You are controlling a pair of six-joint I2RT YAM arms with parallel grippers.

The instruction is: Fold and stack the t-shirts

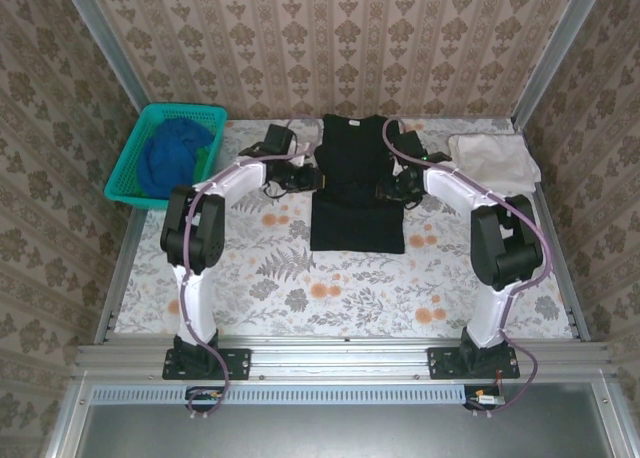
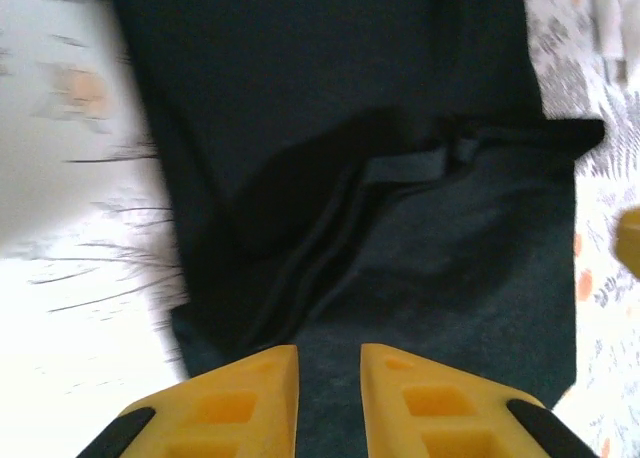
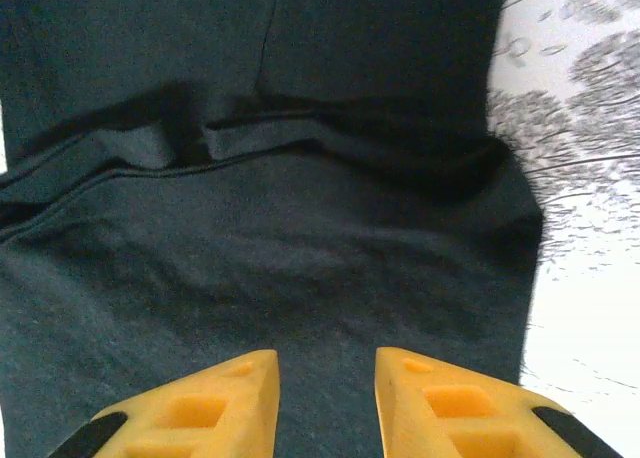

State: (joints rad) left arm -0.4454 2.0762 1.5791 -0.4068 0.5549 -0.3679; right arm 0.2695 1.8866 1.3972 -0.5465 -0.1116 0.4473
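Risk 1: the black t-shirt lies flat with one layer turned over on itself, and a rumpled hem runs across its middle. If either arm leaves low and sideways, a fingertip could drag that top layer and skew or reopen the fold.

Risk 2: a shallow pinch at the shirt's edge may catch only the top layer. The under layer would then lag and the bundle would twist.

Risk 3: an uneven pull from the two sides could spill a tucked sleeve.

Left gripper: at the black t-shirt's left edge, about mid-length. Its fingers are parted by a narrow gap with nothing between them, only dark cloth beyond. The tips do not touch the cloth.

Right gripper: at the right edge, opposite. Its fingers are parted a little wider and are also empty.

Others: the white-pink t-shirt lies folded, right of the black one. The blue t-shirt is bunched in the basket, well to the left.
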